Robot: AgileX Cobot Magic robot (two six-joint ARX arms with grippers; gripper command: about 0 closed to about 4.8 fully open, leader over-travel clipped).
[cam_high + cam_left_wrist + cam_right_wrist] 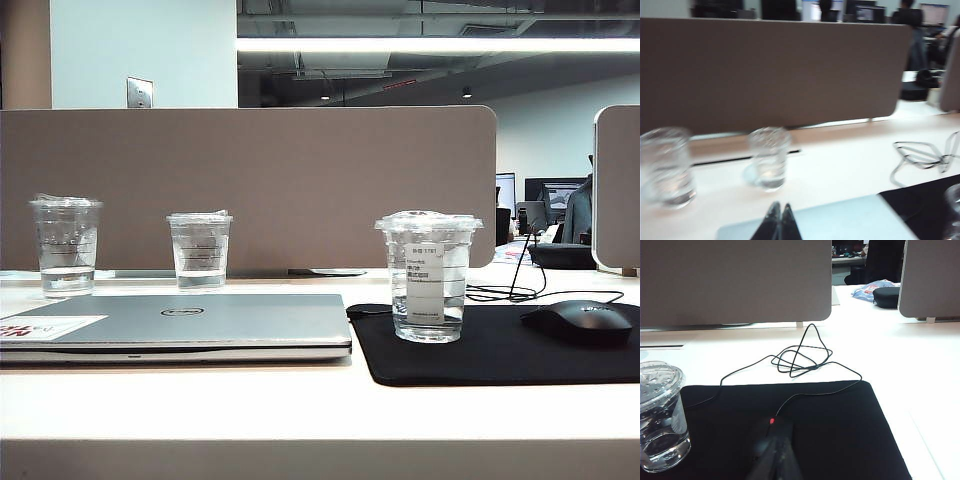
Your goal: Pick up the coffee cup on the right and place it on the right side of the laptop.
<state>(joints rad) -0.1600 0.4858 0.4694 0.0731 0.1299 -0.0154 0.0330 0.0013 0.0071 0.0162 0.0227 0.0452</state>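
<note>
Nearest the exterior camera: laptop (190,322) at lower left, closed flat; black mouse pad (500,350) touching at its three o'clock. On that pad, upright, labelled coffee cup (428,277), with mouse (582,322) at its three o'clock. Placement step apparently done; next likely just keeping both arms clear. Left gripper (779,220) pressed together, empty, short of the laptop; right gripper (777,457) pressed together, empty, short of the mouse. Counted: three cups, two unlabelled (67,245) (199,250) at the laptop's twelve o'clock; one laptop, one mouse.

Left wrist view blurred; coffee cup (954,210) perhaps edge-cropped.
</note>
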